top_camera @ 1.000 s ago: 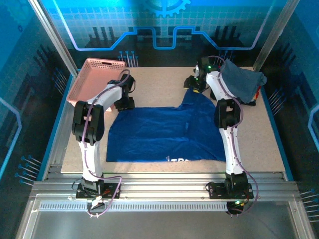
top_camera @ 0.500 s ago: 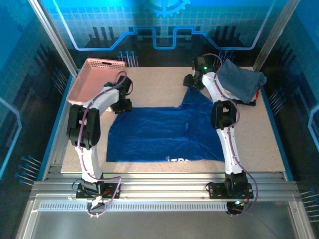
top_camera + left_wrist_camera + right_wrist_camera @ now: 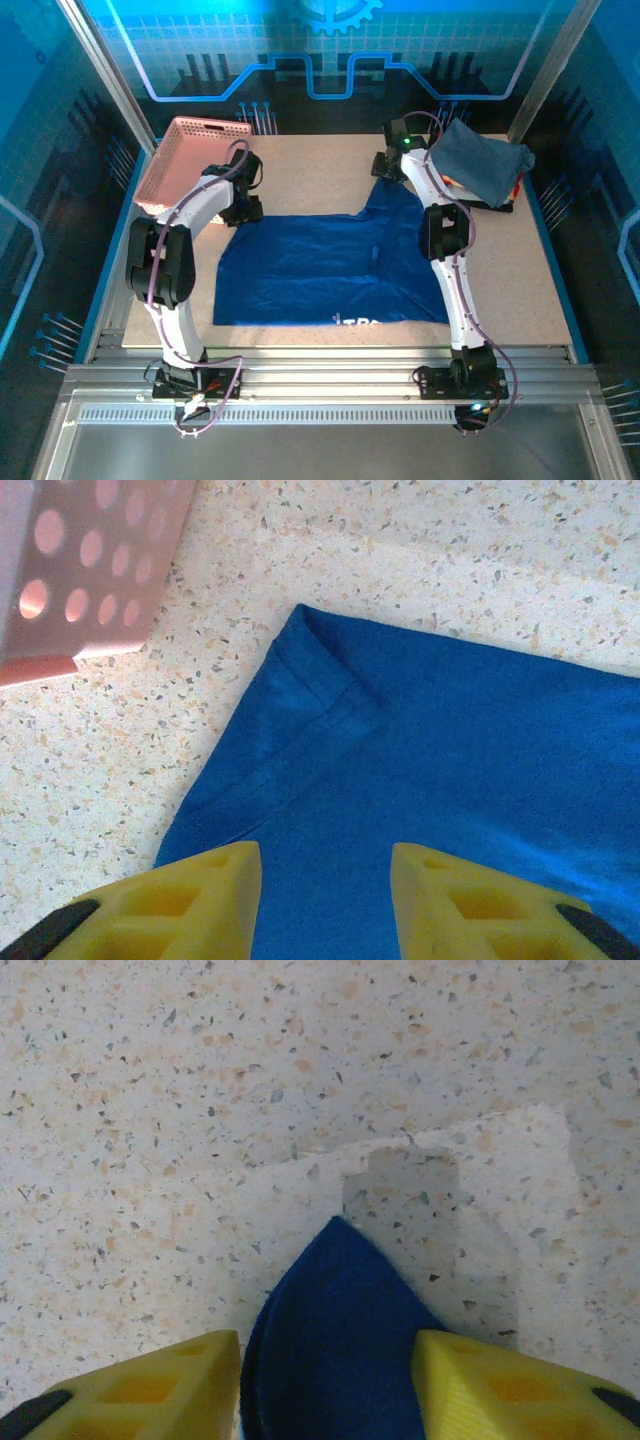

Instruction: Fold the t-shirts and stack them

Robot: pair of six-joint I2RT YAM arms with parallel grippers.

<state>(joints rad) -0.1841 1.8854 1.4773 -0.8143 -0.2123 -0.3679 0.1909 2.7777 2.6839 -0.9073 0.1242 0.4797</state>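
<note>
The royal-blue t-shirt point(image 3: 320, 265) lies spread on the table with white print at its near edge. One far corner is drawn up towards my right gripper point(image 3: 390, 168). In the right wrist view that gripper point(image 3: 328, 1345) stands open, and the rounded tip of blue cloth point(image 3: 335, 1290) fills the gap between the yellow fingers. My left gripper point(image 3: 245, 205) hovers at the shirt's far left corner. Its fingers point(image 3: 325, 855) are open, apart over flat blue fabric point(image 3: 450, 730) near a hemmed corner. The slate grey-blue t-shirt point(image 3: 485, 160) sits crumpled at the far right.
A pink perforated basket point(image 3: 190, 155) stands at the far left, its wall point(image 3: 80, 570) close to my left gripper. Bare speckled tabletop point(image 3: 320, 165) lies between the two grippers. Metal frame posts and blue panels enclose the table.
The right gripper's fingers have drawn closer around the blue corner and it shifted slightly farther back. The left arm has swung a little left and back; the shirt has barely moved.
</note>
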